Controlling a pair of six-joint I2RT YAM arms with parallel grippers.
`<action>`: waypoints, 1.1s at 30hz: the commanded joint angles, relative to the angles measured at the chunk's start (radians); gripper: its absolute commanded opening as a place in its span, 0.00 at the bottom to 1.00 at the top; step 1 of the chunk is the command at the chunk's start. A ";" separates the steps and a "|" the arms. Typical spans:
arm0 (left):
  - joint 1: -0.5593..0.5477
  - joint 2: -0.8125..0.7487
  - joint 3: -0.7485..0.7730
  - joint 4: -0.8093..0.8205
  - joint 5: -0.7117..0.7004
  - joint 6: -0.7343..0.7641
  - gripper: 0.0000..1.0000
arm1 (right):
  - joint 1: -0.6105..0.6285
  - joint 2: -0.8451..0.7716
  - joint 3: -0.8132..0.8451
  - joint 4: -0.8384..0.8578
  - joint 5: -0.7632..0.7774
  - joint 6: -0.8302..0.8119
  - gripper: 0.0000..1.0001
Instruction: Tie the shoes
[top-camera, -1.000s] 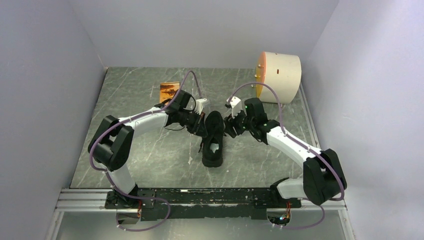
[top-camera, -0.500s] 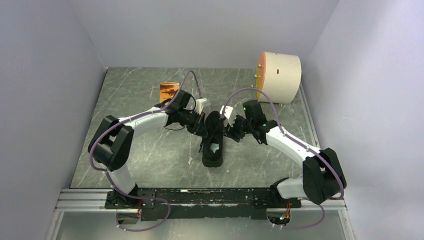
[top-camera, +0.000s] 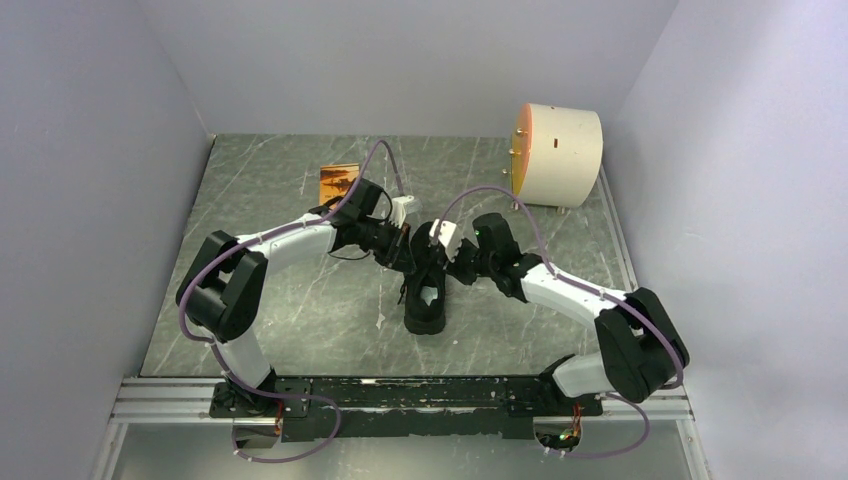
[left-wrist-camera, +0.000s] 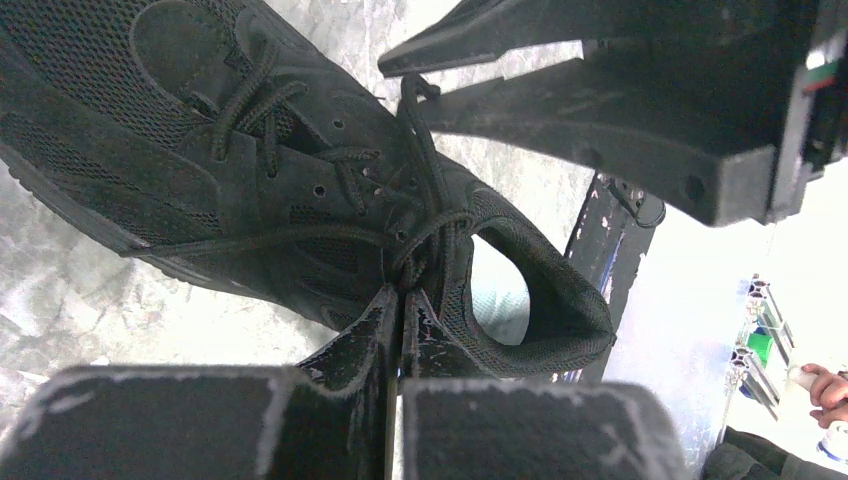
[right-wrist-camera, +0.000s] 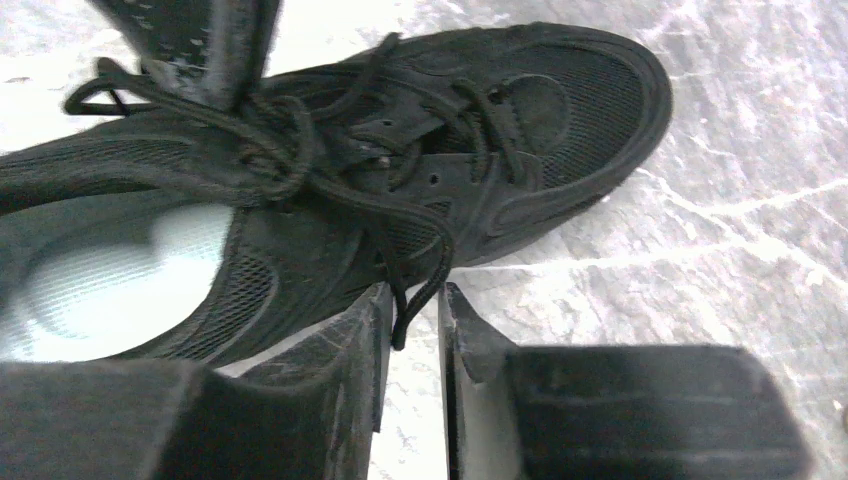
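Observation:
The black sneaker (top-camera: 425, 312) lies mid-table, heel towards the arms, its pale insole patch (top-camera: 429, 296) showing. My left gripper (top-camera: 408, 262) is at the shoe's left side. In the left wrist view (left-wrist-camera: 400, 298) it is shut on a black lace (left-wrist-camera: 425, 235) beside the collar. My right gripper (top-camera: 449, 268) is at the shoe's right side. In the right wrist view (right-wrist-camera: 411, 305) its jaws stand narrowly apart, with the end of a lace loop (right-wrist-camera: 425, 285) hanging loose between them. The laces are crossed over the tongue (right-wrist-camera: 300, 150).
A cream cylinder with an orange face (top-camera: 557, 154) stands at the back right. A small orange-brown card (top-camera: 338, 182) lies behind the left arm. Grey walls close in both sides of the marbled table (top-camera: 290, 300).
My right gripper has moved left, from beside the shoe to right against its side at the laces. The left gripper and the shoe have stayed put.

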 joint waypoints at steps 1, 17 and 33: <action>-0.007 -0.003 0.024 -0.008 0.032 0.007 0.05 | 0.007 0.018 -0.018 0.119 0.102 0.072 0.22; -0.007 0.032 -0.060 -0.032 -0.023 -0.058 0.05 | 0.005 0.035 -0.012 0.060 0.293 0.169 0.00; -0.007 -0.021 -0.165 -0.003 -0.131 -0.079 0.05 | -0.031 0.026 -0.082 0.109 0.445 0.261 0.00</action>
